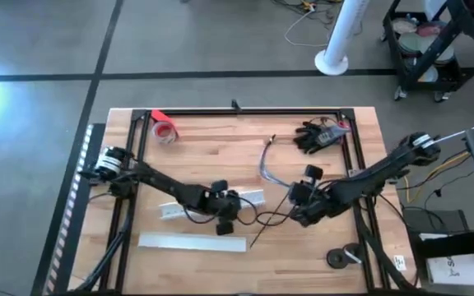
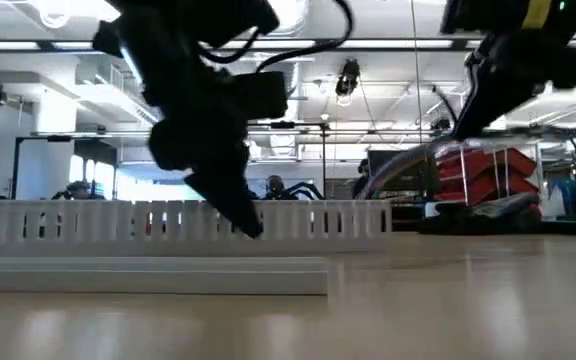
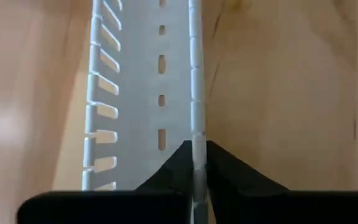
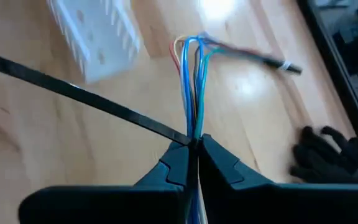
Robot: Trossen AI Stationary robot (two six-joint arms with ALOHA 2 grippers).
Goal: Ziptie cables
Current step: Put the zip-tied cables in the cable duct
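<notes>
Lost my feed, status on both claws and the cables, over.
Left claw shut on wall of slotted white duct. Right claw shut on the cables, black zip tie at its tips. Nothing blocking.

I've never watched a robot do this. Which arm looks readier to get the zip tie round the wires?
The right, probably. Its gripper is shut on the cables, with the black zip tie meeting them right at its jaws. The left gripper is clamped on the slotted white cable duct, away from the wires.
</notes>
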